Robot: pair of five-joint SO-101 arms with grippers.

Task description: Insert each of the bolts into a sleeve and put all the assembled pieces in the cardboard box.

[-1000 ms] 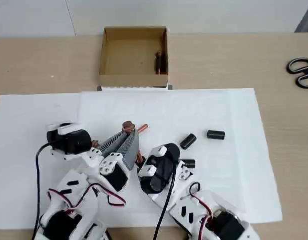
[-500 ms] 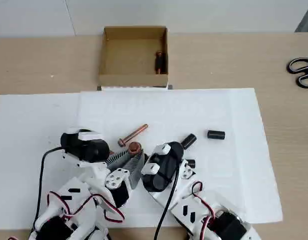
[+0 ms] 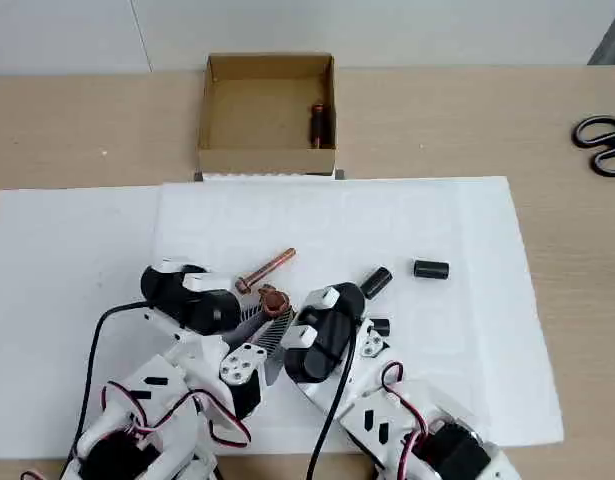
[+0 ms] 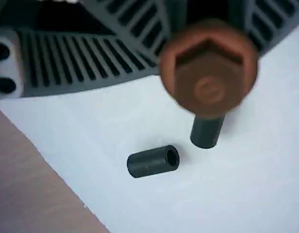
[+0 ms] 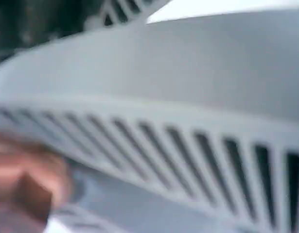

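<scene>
Grip of left gripper [image 3: 269, 315] tight on a copper bolt [image 4: 209, 80], held over the white sheet [image 3: 107, 240]. Second bolt [image 3: 267, 269] loose just beyond; black sleeves [image 3: 376, 282] lying off to the side; one finished piece [image 3: 316, 124] already in the cardboard box [image 3: 217, 110]. Insertion step, by the look of it. Next: line shank up with a sleeve bore, then push.

Wooden table [image 3: 87, 120]; sheet [image 3: 387, 215], box [image 3: 267, 160], scissors [image 3: 602, 145]

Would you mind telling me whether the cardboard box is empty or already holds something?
Not empty: one assembled piece lies inside the cardboard box, along its right-hand wall in the high view.
</scene>
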